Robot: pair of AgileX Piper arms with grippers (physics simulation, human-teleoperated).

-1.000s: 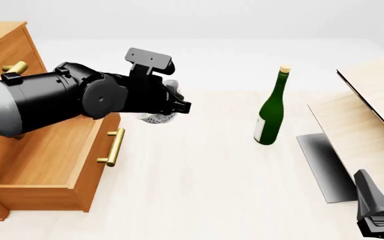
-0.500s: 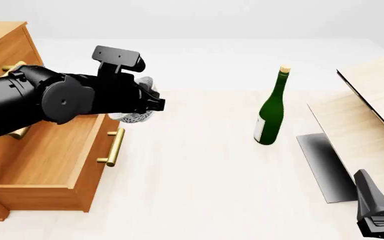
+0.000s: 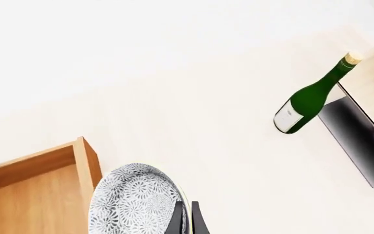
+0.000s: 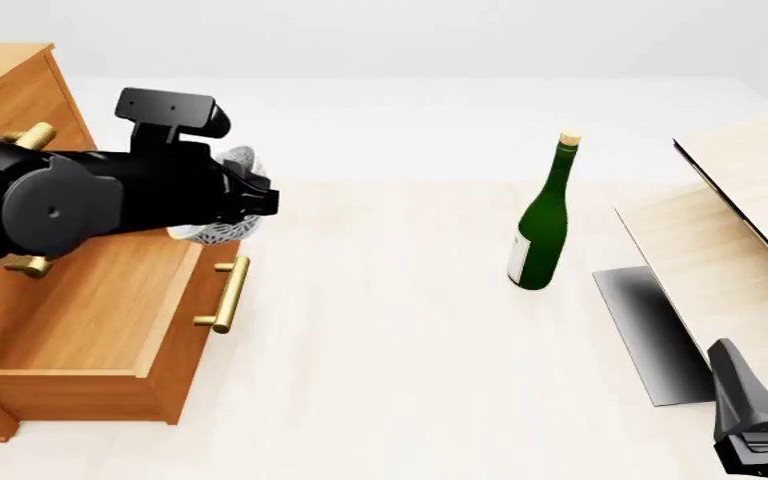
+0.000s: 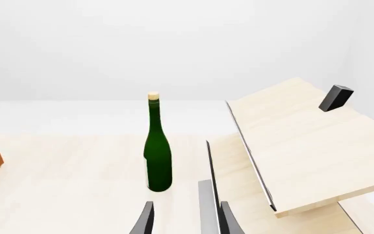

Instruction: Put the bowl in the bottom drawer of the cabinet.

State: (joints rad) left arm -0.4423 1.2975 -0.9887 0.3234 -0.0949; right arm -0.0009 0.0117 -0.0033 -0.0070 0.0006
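Clamped on the rim of the bowl (image 4: 224, 200), the left gripper (image 4: 253, 200) has carried it leftward over the last second, from above the open table to the front edge of the bottom drawer (image 4: 91, 310), which stands pulled out of the cabinet (image 4: 4, 85). In the left wrist view the bowl (image 3: 135, 202) hangs on edge, its speckled outside facing the camera, with the two dark fingertips (image 3: 176, 222) pinching its rim and the drawer's front wall (image 3: 86, 161) just beside it. Seen from the front, the bowl sits partly behind the black arm, above the drawer's front panel and its brass handle (image 4: 227, 295), not yet over the drawer's floor. My reading is that the carry is nearly done: a little more travel left, then a lowering and release, should finish the job, though a bowl held on edge may roll or tip when let go. Well apart to the right stands the green bottle (image 4: 542, 220); its pale label shows no legible writing in any view. Farther right lie the light-wood boards (image 4: 731, 230). Low in the right corner, the right gripper (image 5: 180, 217) rests idle, its fingers spread and holding nothing.
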